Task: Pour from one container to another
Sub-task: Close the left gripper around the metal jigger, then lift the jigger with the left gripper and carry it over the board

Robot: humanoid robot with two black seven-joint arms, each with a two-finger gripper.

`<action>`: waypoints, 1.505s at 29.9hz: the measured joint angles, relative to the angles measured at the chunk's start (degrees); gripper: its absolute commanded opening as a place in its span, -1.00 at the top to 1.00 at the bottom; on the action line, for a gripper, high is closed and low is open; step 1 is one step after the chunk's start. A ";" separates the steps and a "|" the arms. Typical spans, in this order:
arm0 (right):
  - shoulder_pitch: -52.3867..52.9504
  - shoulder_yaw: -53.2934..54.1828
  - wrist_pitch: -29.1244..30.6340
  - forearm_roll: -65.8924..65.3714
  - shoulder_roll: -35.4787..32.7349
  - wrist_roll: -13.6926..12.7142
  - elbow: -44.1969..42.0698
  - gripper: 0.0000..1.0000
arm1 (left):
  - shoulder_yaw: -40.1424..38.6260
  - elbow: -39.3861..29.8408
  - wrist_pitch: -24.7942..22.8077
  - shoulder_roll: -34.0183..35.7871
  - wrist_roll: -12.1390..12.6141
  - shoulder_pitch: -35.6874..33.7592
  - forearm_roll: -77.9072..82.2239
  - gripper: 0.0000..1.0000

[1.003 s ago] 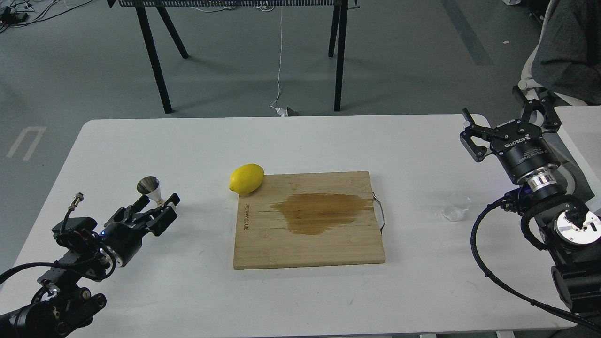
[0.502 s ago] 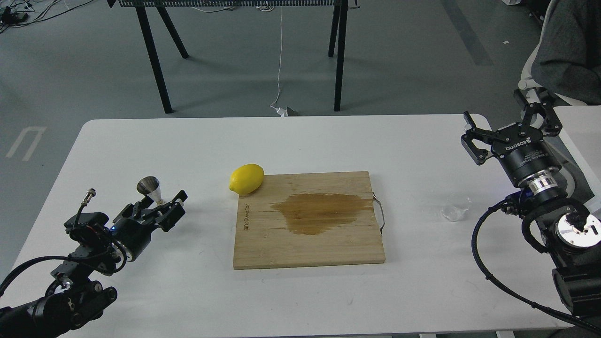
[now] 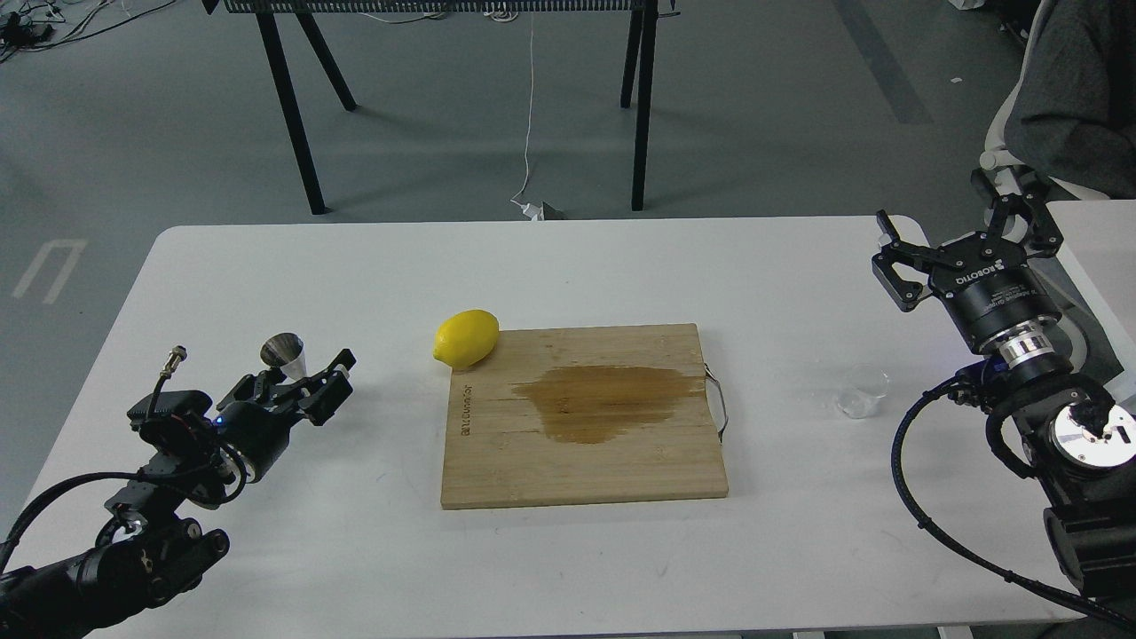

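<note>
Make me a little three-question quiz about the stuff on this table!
1. True or false: the yellow oval lemon lies in the middle of the brown wet stain on the wooden cutting board.
2. Which gripper is nearer the small clear plastic cup? A) left gripper B) right gripper
3. Fill in: the shiny steel hourglass-shaped jigger stands on the white ____.

Key: 1 false, it rests at the board's far-left corner; 2 B; 3 table.
</note>
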 measured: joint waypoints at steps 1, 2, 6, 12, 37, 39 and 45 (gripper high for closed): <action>0.00 0.00 0.00 0.00 0.00 0.00 0.00 -0.98 | 0.00 0.28 0.00 -0.15 0.00 -0.09 0.01 -0.73; 0.00 0.00 0.00 0.00 0.00 0.00 -0.02 -0.98 | 0.01 0.72 0.00 -0.36 0.00 -0.16 0.03 -0.70; 0.00 0.06 0.00 0.00 0.00 0.00 -0.04 -0.98 | 0.96 2.29 0.00 -0.95 0.00 -0.64 0.08 -0.56; -0.14 0.07 0.00 0.00 -0.06 0.00 -0.04 -0.98 | 3.63 4.20 0.00 -1.29 0.00 -1.58 -0.11 -0.31; -0.36 -0.12 0.00 0.00 0.00 0.00 0.01 -0.98 | 6.47 8.61 0.03 -2.25 0.00 -2.41 -0.08 0.79; -0.36 -0.12 0.00 0.00 0.00 0.00 0.00 -0.98 | 6.50 8.62 0.02 -2.25 0.00 -2.58 -0.08 0.82; -0.36 -0.12 0.00 0.00 0.00 0.00 0.00 -0.98 | 6.52 8.62 -0.03 -1.94 0.00 -3.24 -0.07 0.82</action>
